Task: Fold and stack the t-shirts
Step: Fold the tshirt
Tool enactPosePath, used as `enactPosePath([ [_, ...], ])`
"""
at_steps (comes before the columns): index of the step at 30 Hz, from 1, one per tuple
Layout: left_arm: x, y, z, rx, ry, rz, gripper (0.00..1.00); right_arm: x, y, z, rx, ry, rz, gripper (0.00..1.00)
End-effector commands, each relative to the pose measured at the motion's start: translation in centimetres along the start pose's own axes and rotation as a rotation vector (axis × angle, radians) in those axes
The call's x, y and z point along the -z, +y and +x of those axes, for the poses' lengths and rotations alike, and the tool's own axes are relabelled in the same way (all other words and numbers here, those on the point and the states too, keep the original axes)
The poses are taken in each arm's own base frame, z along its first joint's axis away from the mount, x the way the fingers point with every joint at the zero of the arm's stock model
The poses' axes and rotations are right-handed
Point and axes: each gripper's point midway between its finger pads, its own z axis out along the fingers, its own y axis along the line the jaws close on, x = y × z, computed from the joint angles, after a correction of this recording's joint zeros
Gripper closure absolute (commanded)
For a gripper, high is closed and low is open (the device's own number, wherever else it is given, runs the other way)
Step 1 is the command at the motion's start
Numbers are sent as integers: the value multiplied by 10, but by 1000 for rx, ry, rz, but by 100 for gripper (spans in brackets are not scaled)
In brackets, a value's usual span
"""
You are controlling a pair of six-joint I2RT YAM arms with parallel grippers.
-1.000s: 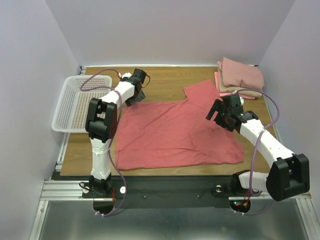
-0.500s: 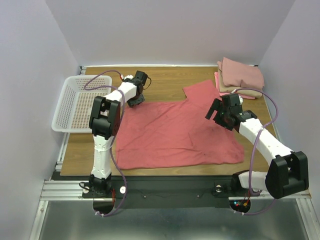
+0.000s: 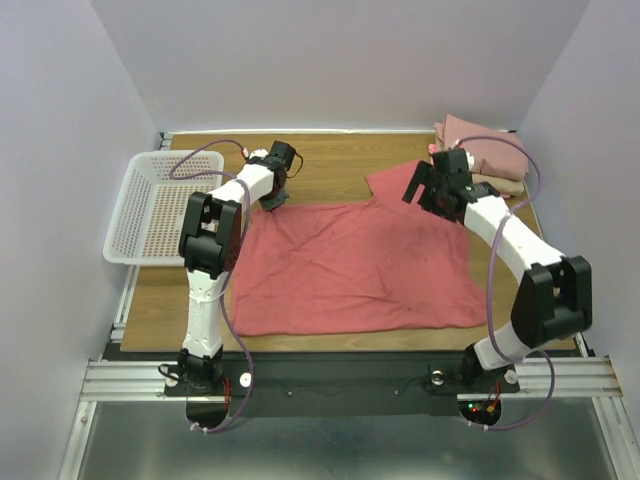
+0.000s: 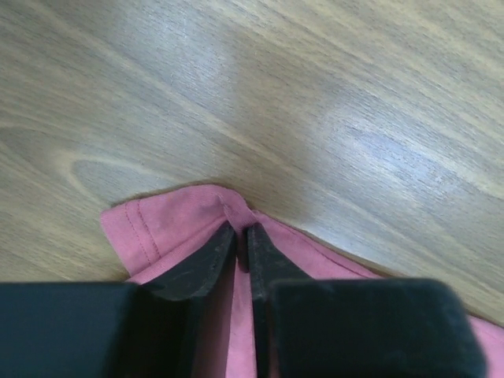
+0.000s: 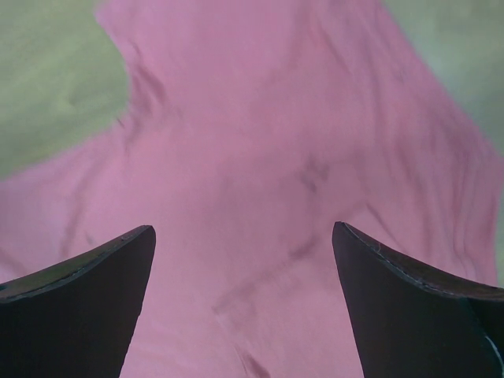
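Note:
A large coral-red t-shirt [image 3: 350, 265] lies spread flat on the wooden table [image 3: 330, 160]. My left gripper [image 3: 272, 196] is at its far left corner. In the left wrist view the black fingers [image 4: 206, 256] are shut on a small raised fold of the shirt's hemmed sleeve edge [image 4: 157, 224], with my left gripper [image 4: 240, 230] low on the wood. My right gripper [image 3: 420, 185] hovers over the shirt's far right sleeve. In the right wrist view my right gripper [image 5: 244, 236] stands wide open, with only pink-red cloth [image 5: 260, 142] below it. Folded dusty-pink and tan t-shirts [image 3: 485, 150] are stacked at the far right.
A white plastic mesh basket [image 3: 150, 205] sits at the table's left edge, just left of my left arm. The folded stack lies close behind my right gripper. White walls close in the table on three sides.
My left gripper has closed on the shirt's far left corner. My right arm has swung from the shirt's right side up toward the far right sleeve, still open.

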Motion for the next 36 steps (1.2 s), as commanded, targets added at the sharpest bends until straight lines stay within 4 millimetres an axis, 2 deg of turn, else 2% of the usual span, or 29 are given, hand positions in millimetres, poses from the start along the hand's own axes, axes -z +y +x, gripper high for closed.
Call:
enactPosePath([
  [1, 3, 2, -2, -14, -5, 5, 86, -29, 24, -60, 40, -134, 24, 0],
  [2, 3, 2, 0, -16, -1, 7, 89, -29, 37, -83, 38, -177, 11, 0],
  [3, 4, 1, -1, -19, -1, 13, 97, -41, 39, -85, 61, -171, 26, 0],
  [4, 4, 1, 0, -24, 3, 16, 99, -49, 42, -92, 77, -180, 36, 0],
  [5, 4, -1, 1, -28, 10, 25, 100, -68, 51, -100, 93, -178, 44, 0],
  [6, 4, 0, 1, -30, 10, 25, 100, -77, 54, -107, 125, -188, 52, 0],
  [7, 4, -1, 2, -34, 11, 28, 100, -103, 53, -99, 153, -155, 76, 0],
  [8, 5, 0, 2, -34, 11, 28, 100, -104, 65, -119, 152, -199, 62, 1],
  [9, 4, 2, 2, -32, 10, 24, 100, -125, 61, -113, 174, -182, 95, 2],
  [11, 4, 5, 5, -31, 13, 17, 100, -137, 65, -120, 179, -199, 110, 2],
  [12, 4, 7, 7, -34, 20, 14, 100, -140, 70, -131, 186, -225, 114, 3],
  [14, 5, 7, 8, -33, 21, 21, 100, -151, 71, -141, 196, -250, 138, 5],
  [15, 4, 7, 8, -37, 22, 22, 100, -172, 66, -131, 220, -229, 166, 5],
  [16, 6, 7, 8, -38, 22, 24, 100, -171, 75, -148, 212, -270, 157, 5],
  [18, 7, 8, 8, -41, 20, 24, 100, -189, 77, -151, 215, -283, 170, 7],
  [23, 9, 10, 7, -41, 12, 21, 100, -212, 82, -150, 168, -285, 149, 12],
  [26, 8, 11, 7, -42, 12, 21, 100, -230, 80, -138, 163, -259, 146, 16],
  [28, 7, 11, 8, -44, 13, 20, 100, -234, 77, -134, 153, -254, 156, 17],
  [29, 7, 12, 8, -47, 13, 16, 100, -237, 73, -132, 150, -249, 168, 28],
  [31, 7, 12, 8, -46, 12, 17, 100, -240, 67, -120, 140, -223, 180, 34],
  [33, 6, 12, 9, -49, 14, 15, 100, -236, 62, -115, 132, -213, 193, 35],
  [34, 7, 12, 8, -48, 12, 17, 100, -239, 53, -105, 136, -190, 215, 35],
  [36, 7, 12, 9, -47, 14, 17, 100, -239, 47, -101, 145, -187, 240, 40],
])
